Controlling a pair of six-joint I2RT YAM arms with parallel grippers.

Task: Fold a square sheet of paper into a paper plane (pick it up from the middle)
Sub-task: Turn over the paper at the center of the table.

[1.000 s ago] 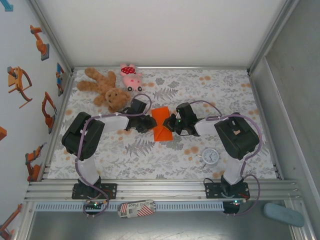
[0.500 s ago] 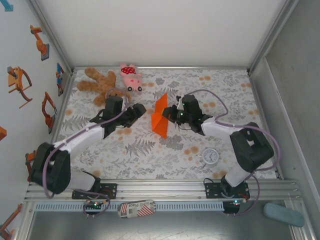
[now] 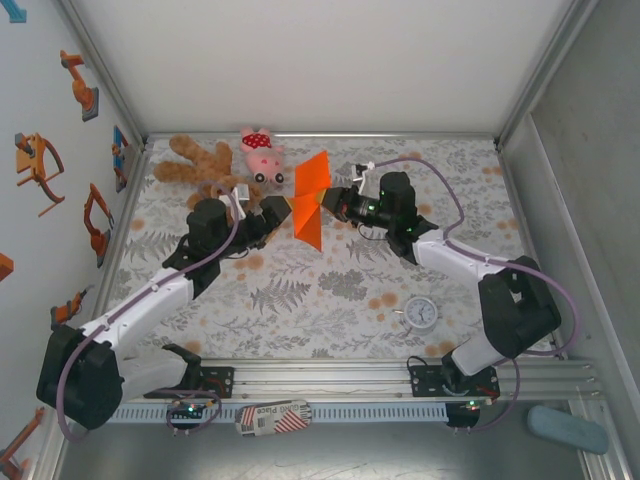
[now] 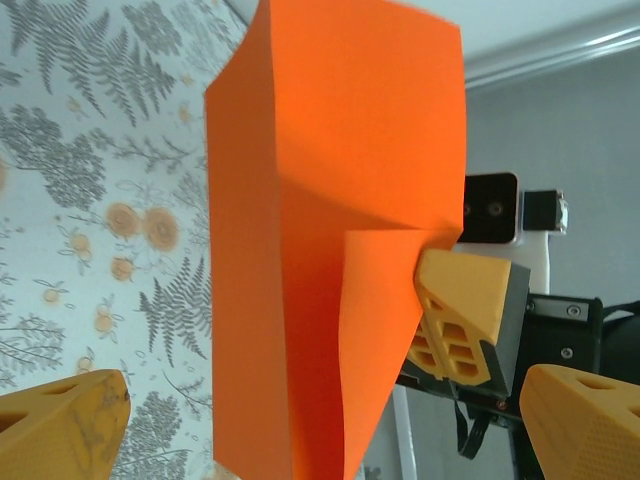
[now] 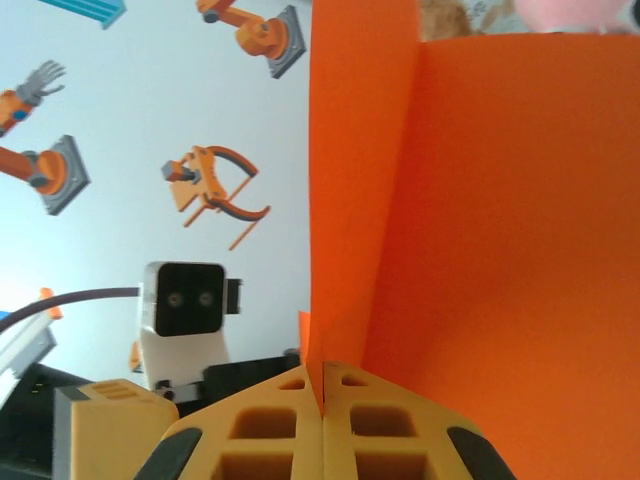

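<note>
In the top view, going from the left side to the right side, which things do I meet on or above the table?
brown teddy bear, pink plush pig, orange paper, right gripper, white clock

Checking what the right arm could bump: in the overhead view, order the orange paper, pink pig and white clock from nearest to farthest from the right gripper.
1. The orange paper, pinched in the right gripper, mid-table.
2. The pink pig, back-left at the far edge.
3. The white clock, near side, by the right arm's base.
</note>
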